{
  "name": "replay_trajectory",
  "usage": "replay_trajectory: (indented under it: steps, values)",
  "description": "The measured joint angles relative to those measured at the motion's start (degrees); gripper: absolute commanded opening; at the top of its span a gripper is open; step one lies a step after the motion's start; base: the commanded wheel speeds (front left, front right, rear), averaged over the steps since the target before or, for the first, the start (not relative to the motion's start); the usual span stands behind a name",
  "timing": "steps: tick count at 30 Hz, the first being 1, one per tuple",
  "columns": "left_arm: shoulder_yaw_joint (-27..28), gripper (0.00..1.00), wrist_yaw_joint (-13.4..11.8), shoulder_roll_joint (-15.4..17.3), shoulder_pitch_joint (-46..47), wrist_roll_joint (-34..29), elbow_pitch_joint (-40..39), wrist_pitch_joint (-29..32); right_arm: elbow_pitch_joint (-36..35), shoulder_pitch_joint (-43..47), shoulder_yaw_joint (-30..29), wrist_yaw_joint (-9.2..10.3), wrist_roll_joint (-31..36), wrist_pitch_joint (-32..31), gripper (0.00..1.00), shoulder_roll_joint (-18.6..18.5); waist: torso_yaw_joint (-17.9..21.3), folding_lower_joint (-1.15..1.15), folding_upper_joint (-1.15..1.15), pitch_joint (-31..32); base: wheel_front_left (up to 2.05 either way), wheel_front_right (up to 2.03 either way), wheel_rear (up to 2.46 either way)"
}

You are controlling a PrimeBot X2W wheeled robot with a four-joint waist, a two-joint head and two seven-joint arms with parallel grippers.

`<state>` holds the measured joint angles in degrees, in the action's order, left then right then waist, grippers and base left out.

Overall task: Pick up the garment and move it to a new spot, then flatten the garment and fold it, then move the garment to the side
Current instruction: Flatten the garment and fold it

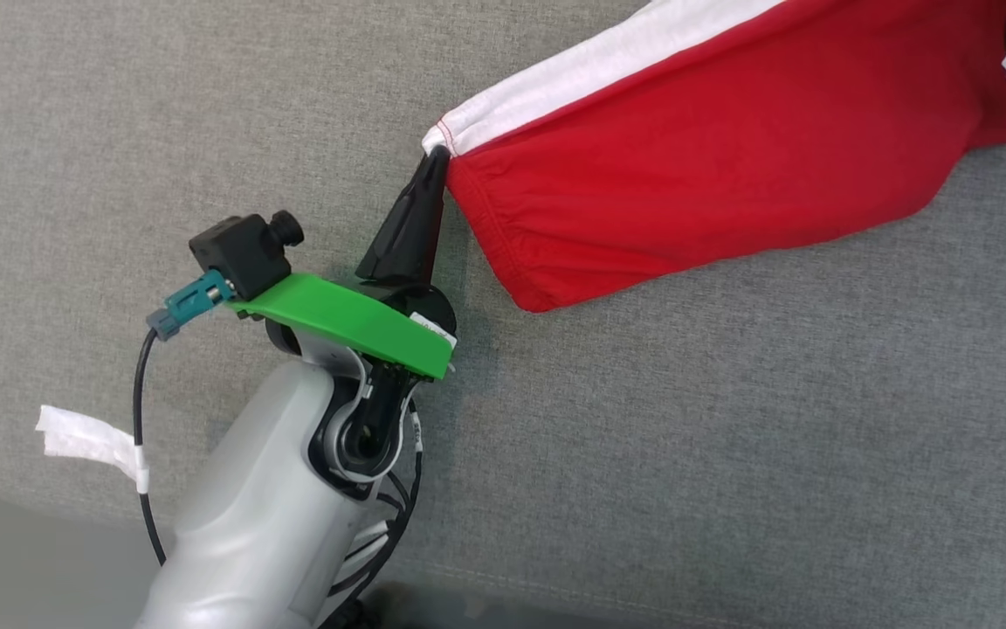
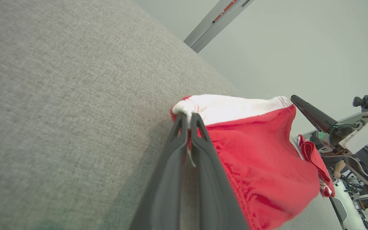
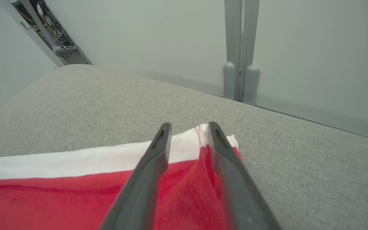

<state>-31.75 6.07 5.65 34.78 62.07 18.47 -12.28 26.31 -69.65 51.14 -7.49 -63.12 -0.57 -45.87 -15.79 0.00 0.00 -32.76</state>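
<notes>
The garment [image 1: 713,148] stretches over the cushion [image 1: 730,437], right of the left pincer [image 1: 437,159].

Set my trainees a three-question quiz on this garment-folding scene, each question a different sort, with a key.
1. True or false: the left gripper is shut on a corner of the red and white garment.
2. Below the garment lies: A a wooden tabletop; B grey upholstery; C a metal tray.
3. Fill in: the right gripper's fingers stand ____ (apart or together).
Key: 1 true; 2 B; 3 apart.
</notes>
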Motion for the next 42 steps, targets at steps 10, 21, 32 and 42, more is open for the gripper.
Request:
replay_trajectory:
  steps: [10, 21, 32, 42]
  values:
    - [2.0, 1.00, -4.7, 2.5, -4.7, -14.1, 0.2, -2.5, 0.4, 6.6, 6.3, 0.00, -4.3, 14.0, 1.00, 2.5, 2.3, 0.00, 0.00, 5.2, 0.00, 0.00, 0.00]
    - [13.7, 1.00, -9.8, -0.6, -24.4, -36.5, -10.8, -2.8, -5.1, 24.6, -2.2, 0.00, -1.9, 15.6, 1.00, 6.9, 6.3, 0.00, 0.00, 15.1, 0.00, 0.00, 0.00]
    - [16.7, 1.00, -10.6, -2.5, -34.2, -49.5, -16.6, -2.8, -4.3, 34.1, -10.9, 0.00, 5.5, 15.6, 1.00, 11.8, 8.8, 0.00, 0.00, 21.9, 0.00, 0.00, 0.00]
    - [12.0, 1.00, -12.7, -2.7, -34.7, -51.5, -17.6, -2.8, 9.4, 28.1, -8.1, 0.00, 7.5, 14.5, 1.00, 11.5, 3.9, 0.00, 0.00, 21.6, 0.00, 0.00, 0.00]
